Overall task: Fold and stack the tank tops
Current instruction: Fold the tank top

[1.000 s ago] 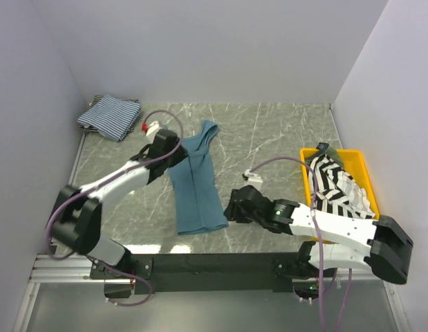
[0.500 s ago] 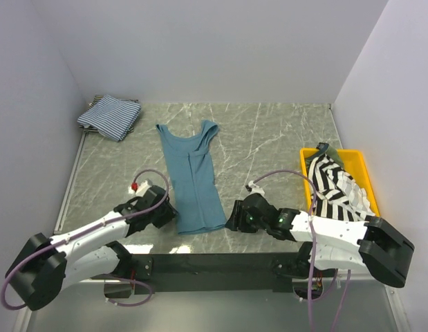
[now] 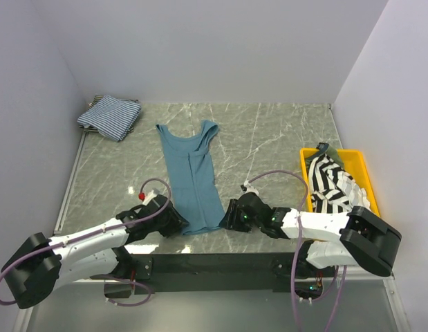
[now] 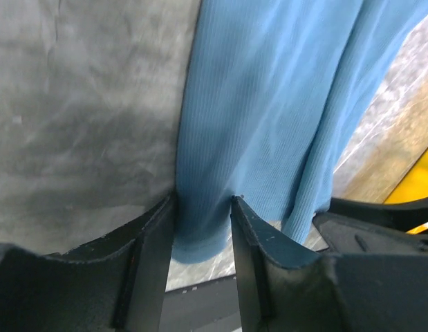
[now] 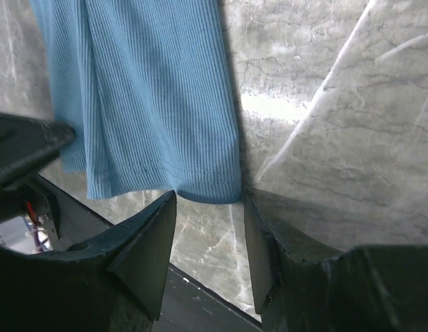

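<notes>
The teal tank top [image 3: 193,176] lies flat on the table [image 3: 269,131], spread lengthwise, with its shoulder straps at the far end and its hem at the near edge, close to the arm bases. The left gripper [image 3: 173,220] sits low at the left corner of the hem. In the left wrist view its two fingers stand apart on either side of the cloth edge, with the ribbed fabric lying between them, released and not pinched. The right gripper [image 3: 229,214] sits low at the right corner of the hem. In the right wrist view its fingers are likewise spread, and the stitched hem corner lies just ahead of the gap, so nothing is grasped. The fine blue-and-white striped top [image 3: 110,116] rests folded in the far left corner of the table, well apart from the teal one. The black-and-white striped top [image 3: 335,183] is bunched inside the yellow tray [image 3: 362,160] at the right side, and the olive-green top [image 3: 314,158] shows at the tray's far end.
</notes>
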You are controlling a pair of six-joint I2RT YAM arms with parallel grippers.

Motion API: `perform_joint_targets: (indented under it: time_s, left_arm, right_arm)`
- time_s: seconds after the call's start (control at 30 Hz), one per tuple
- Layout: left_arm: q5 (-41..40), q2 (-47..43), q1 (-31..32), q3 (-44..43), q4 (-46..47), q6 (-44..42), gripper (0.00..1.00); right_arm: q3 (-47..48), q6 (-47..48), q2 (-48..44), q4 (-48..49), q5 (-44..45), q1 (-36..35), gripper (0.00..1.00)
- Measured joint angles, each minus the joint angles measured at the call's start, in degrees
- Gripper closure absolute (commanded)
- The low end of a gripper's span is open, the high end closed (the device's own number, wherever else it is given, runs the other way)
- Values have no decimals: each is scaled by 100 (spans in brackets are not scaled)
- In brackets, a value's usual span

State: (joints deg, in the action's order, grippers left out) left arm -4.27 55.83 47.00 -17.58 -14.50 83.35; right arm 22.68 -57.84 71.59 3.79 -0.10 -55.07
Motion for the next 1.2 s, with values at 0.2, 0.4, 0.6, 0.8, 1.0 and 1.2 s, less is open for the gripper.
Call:
perform_joint_targets:
  time_s: [0.2,0.4,0.6,0.8,1.0,1.2]
  left_arm:
    - [15,-2,227,-142,-424,160,52]
    - [109,-2,254,-310,-861,127,47]
    - [278,-48,254,-282,-918,59,50]
    - [426,66,254,-245,-822,15,64]
    - [549,249,258,-232,-697,-114,100]
    - [601,219,258,-308,-929,-310,99]
  right_arm:
    - [2,-26,13,9,9,0,50]
    - [66,-17,79,-68,66,0,53]
    - [94,-13,131,-90,92,0,60]
    - [214,37,297,-138,98,0,69]
    - [363,208,391,-411,155,-7,87]
    - [699,350,385,-1073,420,-369,94]
